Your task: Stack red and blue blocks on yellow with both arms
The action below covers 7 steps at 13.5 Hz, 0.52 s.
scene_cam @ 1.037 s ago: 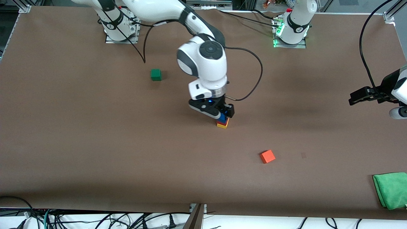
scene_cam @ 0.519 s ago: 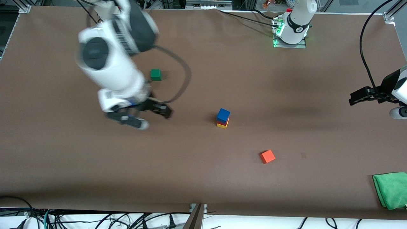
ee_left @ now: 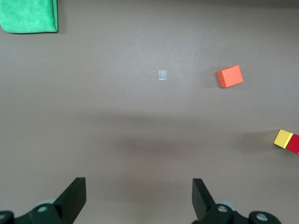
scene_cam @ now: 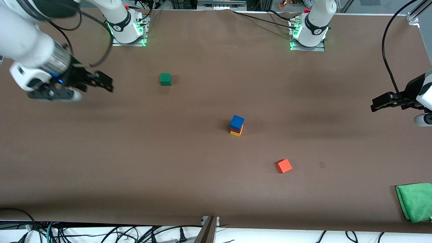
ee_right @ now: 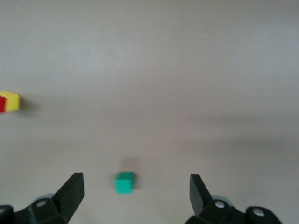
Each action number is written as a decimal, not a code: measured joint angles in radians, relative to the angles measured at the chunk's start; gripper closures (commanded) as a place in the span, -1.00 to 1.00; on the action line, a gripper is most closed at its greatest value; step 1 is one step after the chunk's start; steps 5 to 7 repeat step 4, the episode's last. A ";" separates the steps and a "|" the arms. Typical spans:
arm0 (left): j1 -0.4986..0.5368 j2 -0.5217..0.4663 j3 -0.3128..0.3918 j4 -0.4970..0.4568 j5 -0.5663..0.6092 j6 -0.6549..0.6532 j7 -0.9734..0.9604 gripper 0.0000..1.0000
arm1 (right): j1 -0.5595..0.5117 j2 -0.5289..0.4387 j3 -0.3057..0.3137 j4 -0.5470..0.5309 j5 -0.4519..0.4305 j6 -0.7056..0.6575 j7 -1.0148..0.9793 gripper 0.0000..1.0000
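The blue block [scene_cam: 237,122] sits on the red block [scene_cam: 236,129], which sits on the yellow cube [scene_cam: 235,133], forming one stack mid-table. No gripper touches it. My right gripper [scene_cam: 103,82] is open and empty over the right arm's end of the table, well away from the stack. My left gripper [scene_cam: 375,104] is open and empty, waiting over the left arm's end. The left wrist view shows the open left gripper [ee_left: 138,196], with the yellow cube [ee_left: 283,138] and red block [ee_left: 294,143] at the picture's edge. The right wrist view shows the open right gripper [ee_right: 135,193] and the yellow cube [ee_right: 14,101].
A dark green cube [scene_cam: 165,79] lies toward the right arm's base and also shows in the right wrist view [ee_right: 124,182]. An orange-red cube [scene_cam: 284,166] lies nearer the front camera than the stack. A green cloth [scene_cam: 415,200] lies at the left arm's end, near the front edge.
My right gripper let go of the blue block on top of the stack, then swung up and away toward the right arm's end. The left arm has not moved.
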 measured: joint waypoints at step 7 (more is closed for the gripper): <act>0.002 0.000 0.001 0.000 0.000 0.000 0.000 -1.00 | -0.028 -0.066 0.008 -0.053 -0.025 -0.013 -0.074 -1.00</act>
